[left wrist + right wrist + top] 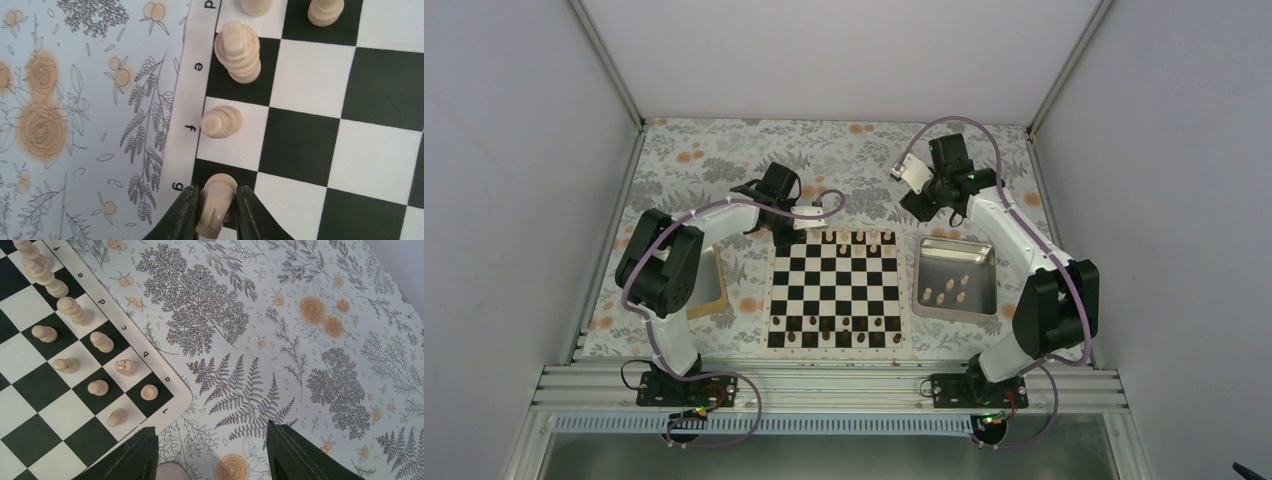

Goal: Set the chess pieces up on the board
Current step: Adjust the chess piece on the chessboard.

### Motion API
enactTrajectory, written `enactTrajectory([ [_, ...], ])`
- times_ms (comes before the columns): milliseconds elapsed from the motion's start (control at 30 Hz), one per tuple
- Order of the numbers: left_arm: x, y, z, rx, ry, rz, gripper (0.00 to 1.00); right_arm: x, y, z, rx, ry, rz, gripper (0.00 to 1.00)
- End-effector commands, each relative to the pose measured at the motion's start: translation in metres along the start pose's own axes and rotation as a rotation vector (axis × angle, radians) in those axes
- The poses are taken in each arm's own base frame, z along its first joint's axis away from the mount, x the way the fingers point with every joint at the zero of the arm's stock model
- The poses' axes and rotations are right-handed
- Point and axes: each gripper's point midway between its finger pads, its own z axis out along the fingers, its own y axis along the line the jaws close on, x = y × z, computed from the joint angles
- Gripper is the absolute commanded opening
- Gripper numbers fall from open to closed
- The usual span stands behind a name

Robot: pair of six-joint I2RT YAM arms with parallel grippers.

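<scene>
My left end effector [216, 192] is clenched on one pale piece [215, 210] at the g-file square on the edge row of the board [310, 75]; I can't tell whether its base is touching the square. The next pale piece [221, 121] stands just beside it on f and a taller one [239, 50] is on e, so that side is tight. The outer side is bare border, then the floral tabletop [75, 125]. My right end effector [211, 430] is released, jaws wide apart, hanging over the tabletop just off the board's a-file corner and gripping nothing. The pale corner pieces [149, 392] are near its left finger but not touching it. More pale pieces [949, 292] lie in the steel tray [924, 262] right of the board. Dark pieces [834, 337] fill the near rows, well apart from both end effectors.
</scene>
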Motion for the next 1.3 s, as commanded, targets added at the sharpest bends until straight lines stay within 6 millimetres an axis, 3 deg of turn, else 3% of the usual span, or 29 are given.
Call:
enactTrajectory([
  [0,-0.004,0.008,0.0,-0.004,-0.001,0.011,0.18,0.006,0.008,0.007,-0.03,0.016,0.0,0.56],
  [700,0.012,0.003,0.011,0.038,0.055,0.001,0.18,0.011,0.009,0.013,-0.031,0.04,0.0,0.57],
  [900,0.014,0.005,0.012,0.033,0.064,-0.003,0.25,0.012,0.01,0.013,-0.035,0.041,-0.002,0.57],
  [1267,0.002,0.013,-0.01,-0.015,0.055,0.012,0.34,0.011,0.01,0.011,-0.033,0.04,-0.004,0.57],
])
